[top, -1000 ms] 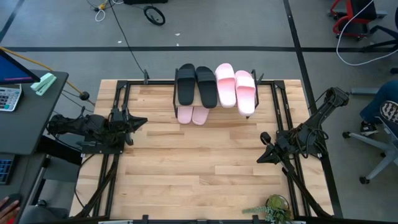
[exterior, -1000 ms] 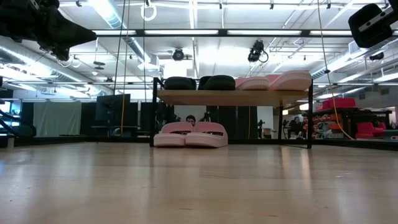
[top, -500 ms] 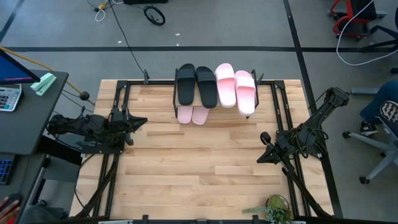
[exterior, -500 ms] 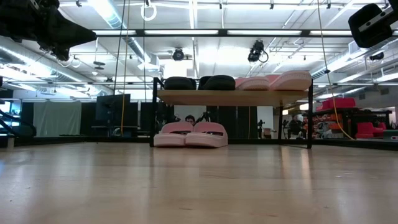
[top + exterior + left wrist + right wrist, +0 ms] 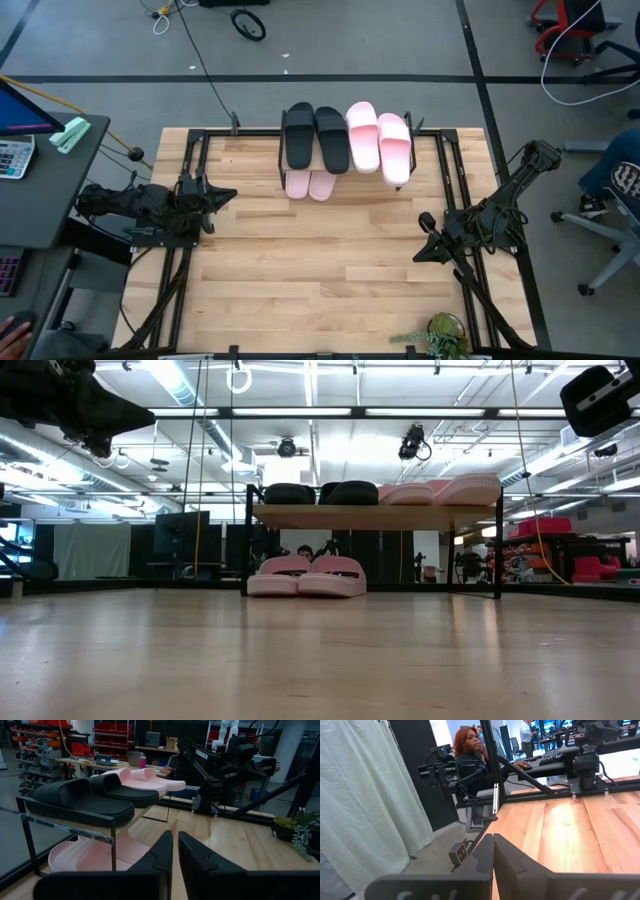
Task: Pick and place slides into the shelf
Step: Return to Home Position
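Observation:
The shelf (image 5: 380, 516) stands at the table's far edge. On its top board lie two black slides (image 5: 315, 136) at the left and two pale pink slides (image 5: 380, 142) at the right. Two more pink slides (image 5: 306, 576) rest with their soles on the table under the board. My left gripper (image 5: 230, 195) hangs at the table's left side, shut and holding nothing, pointing level past the shelf's left end (image 5: 70, 826). My right gripper (image 5: 420, 250) hangs at the right side, shut and holding nothing, pointing level leftward across the table.
Bare wooden tabletop (image 5: 320, 270) lies between the arms and in front of the shelf. Black frame rails (image 5: 190, 160) run along both table sides. A small plant (image 5: 440, 335) sits at the near right edge. A person (image 5: 470, 755) sits beyond the table's left side.

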`<act>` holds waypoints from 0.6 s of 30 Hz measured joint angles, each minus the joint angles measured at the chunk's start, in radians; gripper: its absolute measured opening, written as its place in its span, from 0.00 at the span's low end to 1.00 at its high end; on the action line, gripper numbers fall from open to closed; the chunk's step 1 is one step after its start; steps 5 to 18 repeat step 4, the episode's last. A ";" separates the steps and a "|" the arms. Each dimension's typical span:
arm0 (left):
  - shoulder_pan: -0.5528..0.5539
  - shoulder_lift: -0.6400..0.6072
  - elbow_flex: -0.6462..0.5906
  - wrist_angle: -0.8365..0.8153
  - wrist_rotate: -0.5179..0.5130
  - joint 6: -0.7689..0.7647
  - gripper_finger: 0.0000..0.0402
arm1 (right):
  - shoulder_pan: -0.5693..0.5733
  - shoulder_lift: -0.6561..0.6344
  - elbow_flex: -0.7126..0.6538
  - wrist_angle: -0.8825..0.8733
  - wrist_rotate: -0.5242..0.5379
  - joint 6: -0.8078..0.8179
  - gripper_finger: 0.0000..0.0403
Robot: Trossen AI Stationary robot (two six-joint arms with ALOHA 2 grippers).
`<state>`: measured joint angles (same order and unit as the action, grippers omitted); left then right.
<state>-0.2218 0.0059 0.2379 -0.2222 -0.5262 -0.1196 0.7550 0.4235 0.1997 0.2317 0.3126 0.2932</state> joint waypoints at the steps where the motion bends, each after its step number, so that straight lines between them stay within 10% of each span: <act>1: 0.000 0.000 0.000 0.000 0.000 0.000 0.09 | 0.000 0.000 0.000 0.000 0.000 0.000 0.02; 18: 0.000 0.000 0.000 0.000 0.000 0.000 0.10 | 0.000 0.000 0.000 0.000 0.000 0.000 0.02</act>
